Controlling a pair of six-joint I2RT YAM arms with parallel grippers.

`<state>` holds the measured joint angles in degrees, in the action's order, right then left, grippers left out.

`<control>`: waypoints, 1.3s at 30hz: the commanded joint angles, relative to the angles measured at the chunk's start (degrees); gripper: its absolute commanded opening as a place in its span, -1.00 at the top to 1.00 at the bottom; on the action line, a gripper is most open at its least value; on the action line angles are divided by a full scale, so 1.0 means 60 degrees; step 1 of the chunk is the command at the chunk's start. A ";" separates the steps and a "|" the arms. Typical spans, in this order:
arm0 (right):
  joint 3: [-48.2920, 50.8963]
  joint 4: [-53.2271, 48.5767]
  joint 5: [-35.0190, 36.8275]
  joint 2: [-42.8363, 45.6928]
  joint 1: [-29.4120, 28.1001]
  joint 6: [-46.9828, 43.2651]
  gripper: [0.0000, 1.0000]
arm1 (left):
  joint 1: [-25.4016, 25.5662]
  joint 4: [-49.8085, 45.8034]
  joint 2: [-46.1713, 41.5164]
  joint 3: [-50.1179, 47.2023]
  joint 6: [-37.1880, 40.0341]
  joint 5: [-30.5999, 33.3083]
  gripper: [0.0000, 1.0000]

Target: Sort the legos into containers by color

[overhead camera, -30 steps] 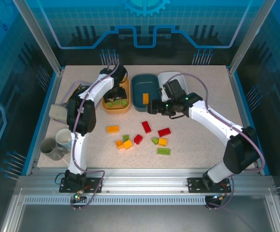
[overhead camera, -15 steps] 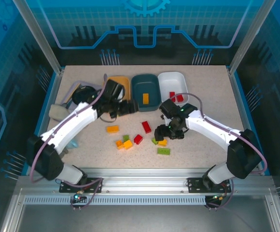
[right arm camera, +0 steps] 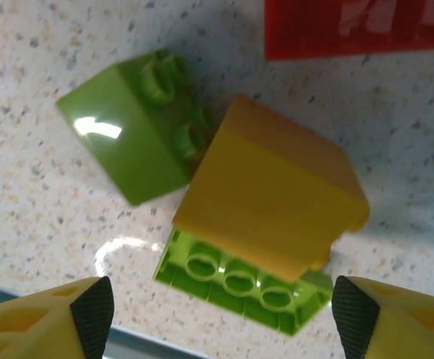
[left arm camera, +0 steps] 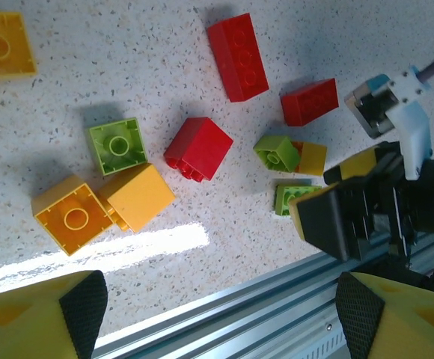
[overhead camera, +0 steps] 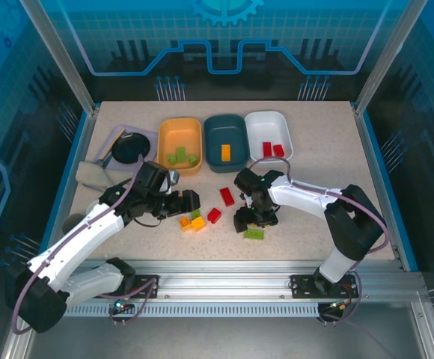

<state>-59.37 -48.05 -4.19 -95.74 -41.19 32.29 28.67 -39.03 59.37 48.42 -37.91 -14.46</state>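
Right gripper [right arm camera: 221, 310], jaws apart, over speckled tabletop [overhead camera: 318, 138] inside blue enclosure [overhead camera: 22, 82]

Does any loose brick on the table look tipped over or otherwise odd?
Yes. One orange-yellow brick leans askew, partly over a flat green brick, and a second green brick beside it lies on its side. A red brick nearby is tipped too.

I see the left arm [overhead camera: 90, 232] stretched out low toward the middle, forearm angled to the right. Its left gripper [overhead camera: 189, 202] points right with the jaws spread wide. The right arm [overhead camera: 314, 196] bends at the elbow and reaches back to the left. Its right gripper [overhead camera: 248, 219] is tipped downward, jaws also wide apart. The two grippers sit near each other, not touching.
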 commanded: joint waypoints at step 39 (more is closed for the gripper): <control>0.0380 -0.0075 0.1503 0.1016 0.0924 0.0186 0.16 | 0.0437 0.1005 0.0611 0.0177 -0.0321 -0.0227 -0.66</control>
<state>-57.36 -46.63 3.05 -92.44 -36.95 32.60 30.44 -34.46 62.13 47.75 -39.13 -14.48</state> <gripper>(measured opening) 0.457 0.832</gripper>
